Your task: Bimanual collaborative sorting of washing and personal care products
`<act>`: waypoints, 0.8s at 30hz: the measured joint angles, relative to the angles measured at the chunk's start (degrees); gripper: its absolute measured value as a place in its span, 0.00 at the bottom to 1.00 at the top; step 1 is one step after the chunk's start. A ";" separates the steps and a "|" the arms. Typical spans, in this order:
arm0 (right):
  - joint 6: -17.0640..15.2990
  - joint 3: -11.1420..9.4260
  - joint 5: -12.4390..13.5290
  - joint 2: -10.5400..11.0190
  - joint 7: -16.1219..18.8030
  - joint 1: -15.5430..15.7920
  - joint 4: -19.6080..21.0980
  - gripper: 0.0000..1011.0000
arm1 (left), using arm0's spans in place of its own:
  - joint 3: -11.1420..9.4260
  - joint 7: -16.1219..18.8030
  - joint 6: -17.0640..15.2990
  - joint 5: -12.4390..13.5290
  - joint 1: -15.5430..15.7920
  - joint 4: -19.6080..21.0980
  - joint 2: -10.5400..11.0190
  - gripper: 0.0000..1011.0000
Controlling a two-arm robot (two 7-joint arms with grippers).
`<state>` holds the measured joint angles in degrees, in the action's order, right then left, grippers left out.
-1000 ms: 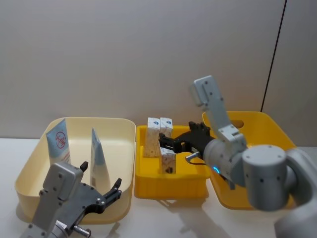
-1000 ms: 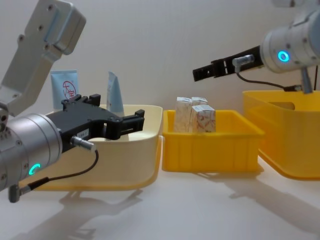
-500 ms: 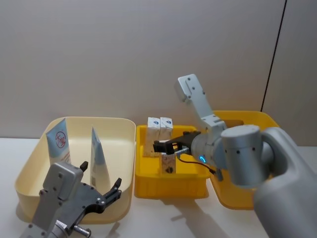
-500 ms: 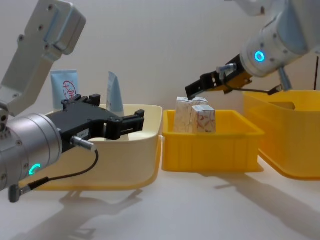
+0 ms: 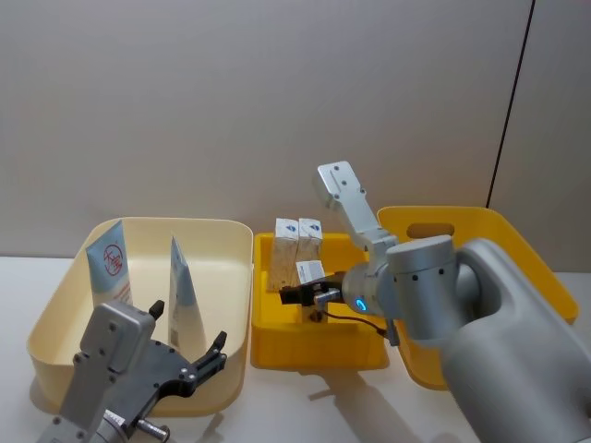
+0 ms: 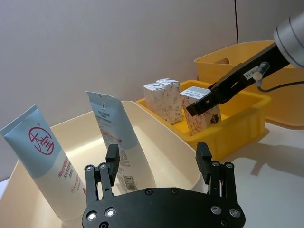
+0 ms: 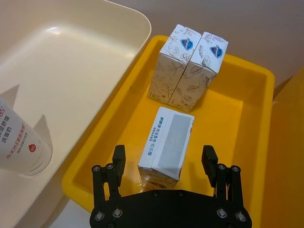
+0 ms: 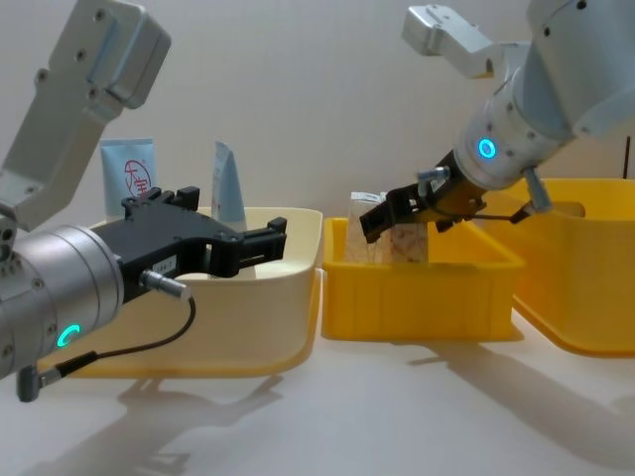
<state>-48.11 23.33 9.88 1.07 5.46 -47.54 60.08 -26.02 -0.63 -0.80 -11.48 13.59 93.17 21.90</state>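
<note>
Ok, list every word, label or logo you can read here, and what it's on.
No text reads clearly.
Left tube: red round logo, characters illegible.
Right tube: barcode, print too small.
Back cartons: blue emblems, lettering blurred.
White label on the right gripper, open around the near carton: too small.

Cream bin: smooth plastic, soft sheen
Small yellow bin: glossy plastic
Cartons: matt printed cardboard
Tubes: smooth, slightly glossy plastic
Left gripper: matt black, bolted
Table: smooth, matt white
</note>
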 joint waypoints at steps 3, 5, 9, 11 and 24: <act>0.82 -0.14 -0.12 -0.54 -0.09 -0.33 -1.54 0.99 | 0.00 0.00 0.00 0.00 0.00 0.00 0.00 0.99; 1.61 -0.20 -0.23 -0.87 -0.20 -0.54 -2.40 0.99 | 0.00 0.00 0.00 0.00 0.00 0.00 0.00 0.99; 2.86 -0.34 -0.43 -1.43 -0.28 -0.88 -3.89 0.99 | 0.00 0.00 0.00 0.00 0.00 0.00 0.00 0.99; 3.47 -0.39 -0.51 -1.69 -0.31 -1.04 -4.55 0.99 | 0.00 0.00 0.00 0.00 0.00 0.00 0.00 0.99; 5.27 -0.56 -0.82 -2.50 -0.44 -1.57 -6.67 0.68 | 0.00 0.00 0.00 0.00 0.00 0.00 0.00 0.99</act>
<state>-42.84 22.78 9.05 -1.43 5.02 -49.11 53.41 -26.02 -0.62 -0.80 -11.48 13.59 93.17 21.90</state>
